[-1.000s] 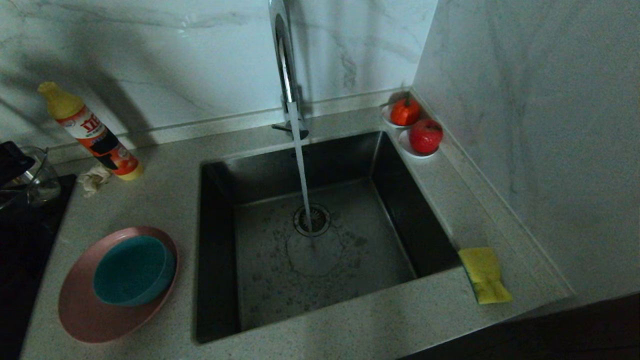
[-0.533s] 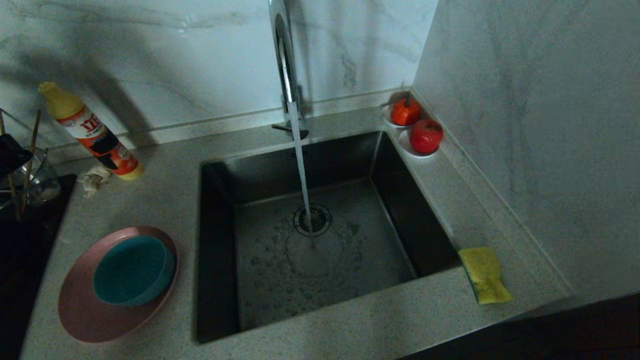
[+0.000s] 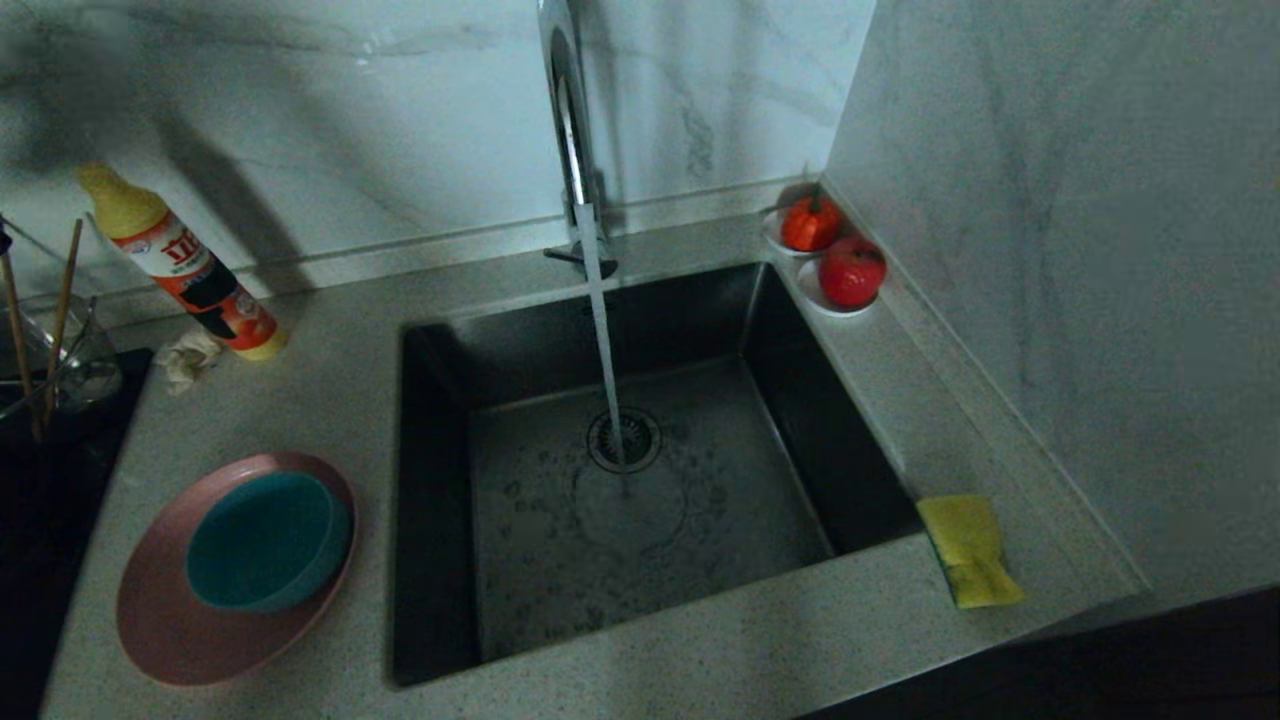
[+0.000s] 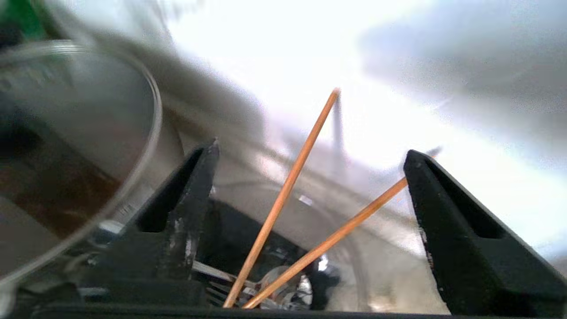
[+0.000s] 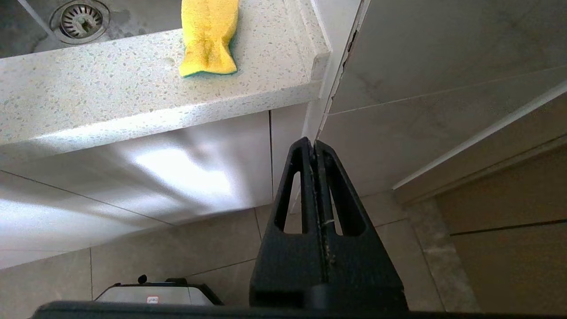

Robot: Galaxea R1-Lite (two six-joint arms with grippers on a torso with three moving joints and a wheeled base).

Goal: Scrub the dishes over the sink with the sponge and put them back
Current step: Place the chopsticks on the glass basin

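Two wooden chopsticks stand loose in a clear glass container at the counter's far left. In the left wrist view my left gripper is open, and the chopsticks rise between its spread fingers, one reaching the far finger. A teal bowl sits in the pink plate left of the sink. The yellow sponge lies on the counter at the sink's right front corner. My right gripper hangs shut and empty in front of the counter edge, near the sponge.
Water runs from the chrome faucet onto the drain strainer. A detergent bottle and crumpled paper lie at the back left. Two saucers with red fruit sit in the back right corner. A black hob borders the left.
My left gripper has opened and pulled back out of the head view at the far left. The chopsticks it held now stand in the glass container.
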